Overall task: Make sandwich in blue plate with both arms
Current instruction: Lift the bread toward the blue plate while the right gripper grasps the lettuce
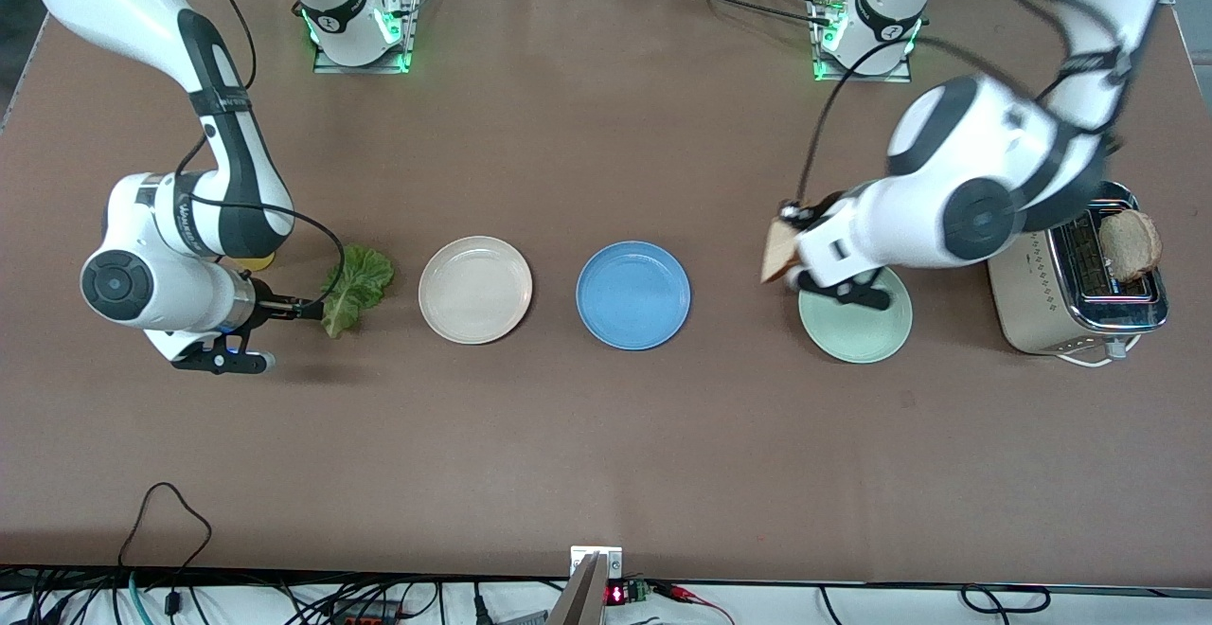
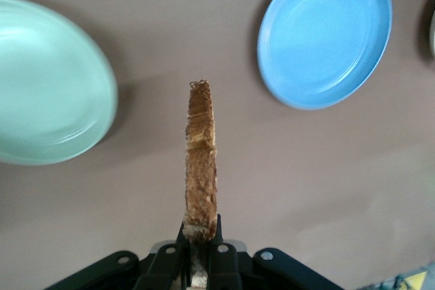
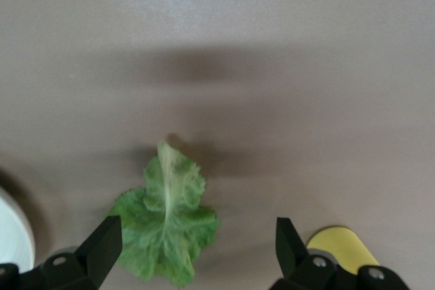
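Left gripper (image 2: 200,252) jaws clamped on bread (image 2: 201,168) edge, near green plate (image 2: 325,35); light, crumbly. Right gripper (image 3: 197,249) jaws apart over lettuce (image 3: 166,232): limp, pinch stem.

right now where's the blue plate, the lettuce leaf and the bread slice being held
blue plate (image 1: 632,295), front view, centre of its bare dish
lettuce leaf (image 1: 357,287), front view, middle of the leaf
bread slice (image 2: 201,161), left wrist view, crust edge above the left hand
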Available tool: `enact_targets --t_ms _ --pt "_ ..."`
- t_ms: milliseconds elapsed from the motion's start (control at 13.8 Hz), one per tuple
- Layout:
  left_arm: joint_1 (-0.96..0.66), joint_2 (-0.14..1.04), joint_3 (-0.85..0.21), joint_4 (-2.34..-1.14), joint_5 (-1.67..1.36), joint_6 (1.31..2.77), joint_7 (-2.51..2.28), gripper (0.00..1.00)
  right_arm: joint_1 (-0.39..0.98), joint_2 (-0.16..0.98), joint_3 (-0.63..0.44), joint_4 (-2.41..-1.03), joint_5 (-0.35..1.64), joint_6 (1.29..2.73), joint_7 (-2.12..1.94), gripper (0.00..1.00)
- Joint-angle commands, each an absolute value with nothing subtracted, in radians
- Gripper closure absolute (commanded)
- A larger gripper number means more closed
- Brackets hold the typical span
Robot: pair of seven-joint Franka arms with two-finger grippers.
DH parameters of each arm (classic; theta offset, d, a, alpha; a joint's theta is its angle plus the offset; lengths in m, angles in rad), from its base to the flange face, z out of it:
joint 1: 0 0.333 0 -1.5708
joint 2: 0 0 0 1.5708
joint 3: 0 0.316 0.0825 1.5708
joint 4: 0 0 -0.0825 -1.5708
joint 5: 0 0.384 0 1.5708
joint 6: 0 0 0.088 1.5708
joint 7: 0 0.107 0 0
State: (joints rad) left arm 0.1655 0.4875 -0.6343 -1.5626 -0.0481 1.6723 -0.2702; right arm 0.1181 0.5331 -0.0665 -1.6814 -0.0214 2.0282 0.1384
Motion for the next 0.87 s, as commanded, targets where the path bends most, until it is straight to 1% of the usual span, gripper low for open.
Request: enact_targets --t_ms 0,145,364,436,655,800 --pt "0.092 0.572 -0.638 -1.536 -0.067 1.77 -0.368 1.0 0.121 0.567 -0.063 -1.678 -0.017 2.081 0.207 0.0" --pt "0.022 0.61 -0.638 -1.536 -0.075 1.869 -0.458 1.0 0.152 0.598 -0.063 -1.678 -0.017 2.126 0.296 0.0" --pt "-0.034 0.67 -0.638 -1.536 -0.172 2.044 -0.521 1.0 0.164 0.612 -0.061 -1.678 -0.006 2.14 0.339 0.0" --pt "-0.046 0.687 -0.638 -1.536 -0.176 2.092 -0.534 1.0 0.164 0.635 -0.061 -1.678 0.026 2.147 0.342 0.0" --pt "-0.095 0.729 -0.637 -1.536 -0.176 2.204 -0.555 1.0 0.167 0.66 -0.063 -1.695 0.055 2.167 0.341 0.0" --pt "-0.104 0.75 -0.637 -1.531 -0.173 2.25 -0.56 1.0 0.161 0.66 -0.061 -1.73 0.054 2.203 0.325 0.0"
